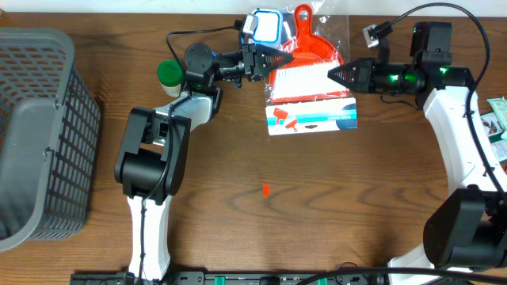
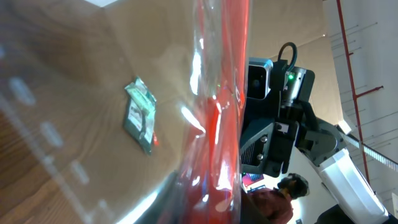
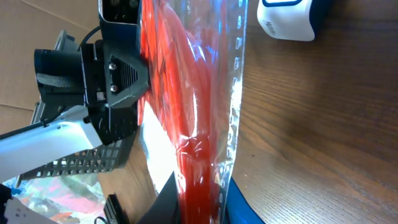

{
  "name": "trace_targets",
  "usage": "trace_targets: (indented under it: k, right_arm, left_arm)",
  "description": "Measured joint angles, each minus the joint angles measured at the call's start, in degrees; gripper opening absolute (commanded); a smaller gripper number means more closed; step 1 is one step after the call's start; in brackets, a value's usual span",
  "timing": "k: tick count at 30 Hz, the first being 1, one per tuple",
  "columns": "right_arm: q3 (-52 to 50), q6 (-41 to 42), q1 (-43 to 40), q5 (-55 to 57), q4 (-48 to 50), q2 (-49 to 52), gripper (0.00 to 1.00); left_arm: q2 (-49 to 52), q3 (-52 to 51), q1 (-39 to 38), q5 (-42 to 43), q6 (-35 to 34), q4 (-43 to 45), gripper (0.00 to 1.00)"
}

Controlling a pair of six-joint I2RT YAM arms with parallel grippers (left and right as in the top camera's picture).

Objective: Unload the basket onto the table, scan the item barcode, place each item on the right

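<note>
Left gripper [image 1: 279, 60] is pinching the floppy, slippery-looking pack [image 1: 310, 95] by its edge; right gripper [image 1: 333, 75] is apparently pinching the opposite edge.

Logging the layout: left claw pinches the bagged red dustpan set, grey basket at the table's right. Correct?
No: the overhead view shows the grey basket at the left of the table. The left claw does pinch the bagged red dustpan set.
</note>
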Motion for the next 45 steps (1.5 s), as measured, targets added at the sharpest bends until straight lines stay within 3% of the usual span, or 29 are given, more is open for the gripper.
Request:
trace_targets:
  k: [2, 7, 9, 10, 14, 27, 45]
  right_arm:
    - [0.00, -0.02, 0.00, 0.00, 0.02, 0.00, 0.03]
    - [0.00, -0.20, -0.15, 0.31, -0.07, 0.07, 0.01]
    - [0.00, -0.20, -0.48, 0.33, -0.07, 0.07, 0.01]
    - [0.00, -0.20, -0.74, 0.33, -0.09, 0.07, 0.01]
    - [0.00, -0.22, -2.38, 0.46, -0.09, 0.09, 0.01]
    - [0.00, -0.22, -7.96, 2.60, -0.22, 0.22, 0.01]
    - [0.00, -0.59, -31.65, 20.98, -5.51, 0.33, 0.01]
  left_arm:
    - [0.00, -0.02, 0.00, 0.00, 0.00, -0.02, 0.17]
    - [0.00, 0.07, -0.02, -0.20, -0.22, 0.07, 0.40]
    - [0.00, 0.13, 0.00, -0.22, -0.39, 0.09, 0.52]
    - [0.00, 0.17, 0.00, -0.22, -0.57, 0.04, 0.63]
    - [0.00, 0.26, 0.00, -0.26, -1.07, 0.11, 0.75]
    - [0.00, 0.26, 0.00, -0.24, -1.16, 0.09, 0.78]
    - [0.00, 0.26, -1.42, -0.22, -1.11, -0.61, 0.79]
